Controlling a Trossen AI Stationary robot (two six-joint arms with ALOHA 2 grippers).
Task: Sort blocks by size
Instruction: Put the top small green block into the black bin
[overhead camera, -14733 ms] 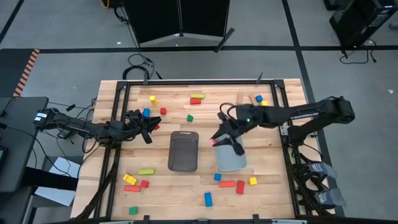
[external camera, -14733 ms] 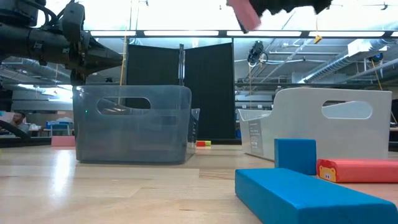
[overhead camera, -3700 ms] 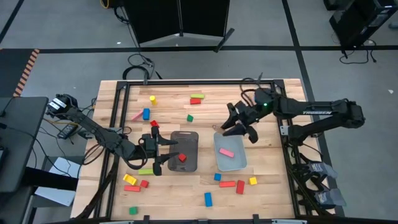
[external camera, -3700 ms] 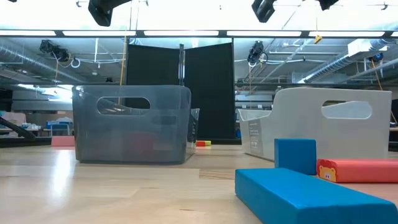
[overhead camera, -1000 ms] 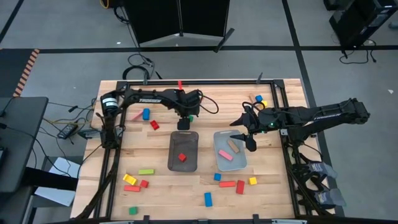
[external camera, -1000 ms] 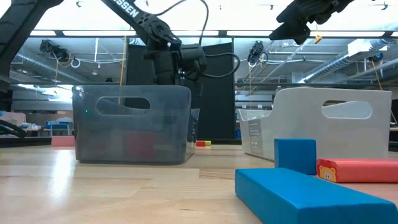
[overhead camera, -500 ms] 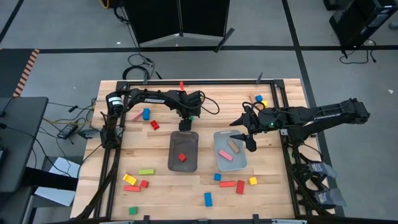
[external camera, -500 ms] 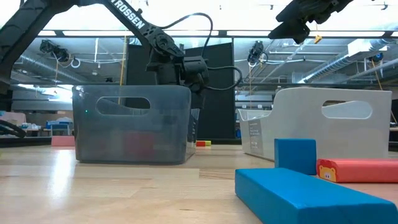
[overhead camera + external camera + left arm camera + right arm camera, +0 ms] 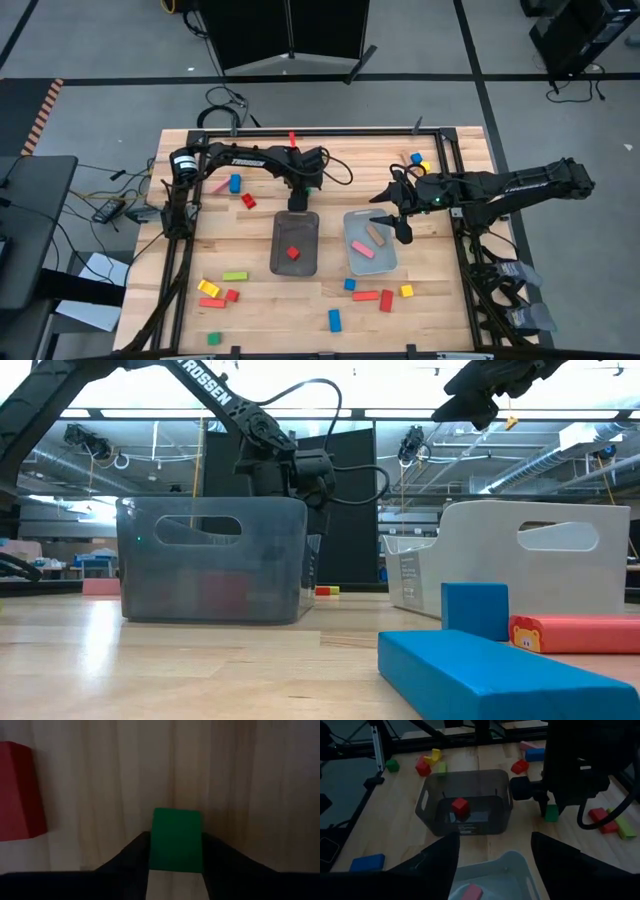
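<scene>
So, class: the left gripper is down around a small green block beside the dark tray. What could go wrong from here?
1. The left gripper has the green block only between its fingertips, so the block could slip or twist on lifting.
2. The dark grey tray sits right next to the pick, so the arm might nudge it.
3. The right gripper hovers over the pale tray next to it, so the two arms could crowd each other.

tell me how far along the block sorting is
Early. Done: one red cube in the dark tray; a pink bar and tan bar in the pale tray. In hand: the left gripper straddles a green cube. Most blocks remain scattered on the table.
</scene>
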